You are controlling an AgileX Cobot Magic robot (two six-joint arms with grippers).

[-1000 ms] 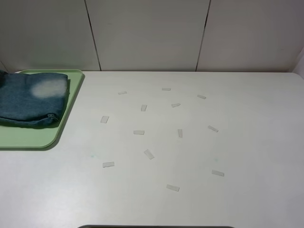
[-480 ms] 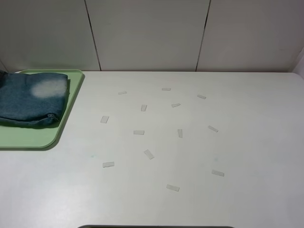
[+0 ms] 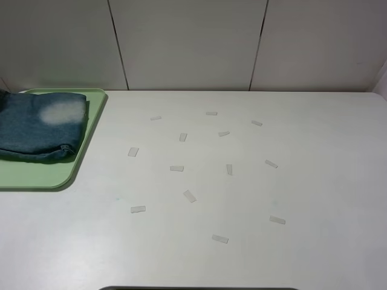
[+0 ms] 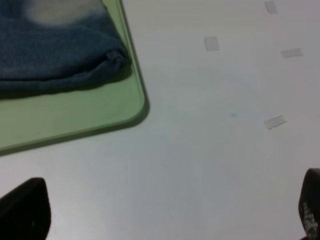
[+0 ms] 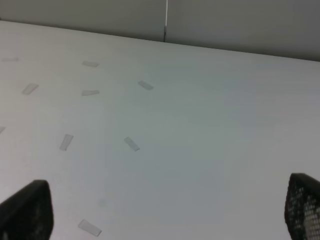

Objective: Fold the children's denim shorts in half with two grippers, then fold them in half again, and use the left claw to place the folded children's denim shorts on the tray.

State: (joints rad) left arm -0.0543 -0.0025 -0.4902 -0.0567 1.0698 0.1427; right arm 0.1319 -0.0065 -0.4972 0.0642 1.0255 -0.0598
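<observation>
- High view: The shorts (image 3: 37, 127) lie folded in a small blue pile on the green tray (image 3: 42, 175).
- The tray sits at the far left of the white table (image 3: 242, 193), near the back wall (image 3: 187, 42).
- A pale faded patch on the shorts faces up, near the back of the pile.
- The pile covers the back part of the tray. The front part of the tray is bare green.
- Many small bits of tape (image 3: 190, 196) are stuck flat on the middle of the table, well apart from the tray.
- No arm shows in this view.
- Left wrist view: The left gripper (image 4: 165, 210) hangs over bare table, just beside a rounded corner of the tray (image 4: 100, 110).
- Its two black fingers (image 4: 25, 210) show only at the edges of the picture, far apart, so it is spread wide. It holds nothing.
- The shorts (image 4: 55, 55) rest on the tray, with a thick folded edge near the rim. The gripper is not touching them.
- A few bits of tape (image 4: 274, 121) lie on the table nearby.
- Right wrist view: The right gripper (image 5: 165, 210) hangs over the white table (image 5: 200, 130).
- Its black fingers (image 5: 27, 210) are also far apart at the picture's edges. It is spread wide and holds nothing.
- Bits of tape (image 5: 132, 144) lie on the table ahead of it, and the wall (image 5: 225, 20) is behind.
</observation>
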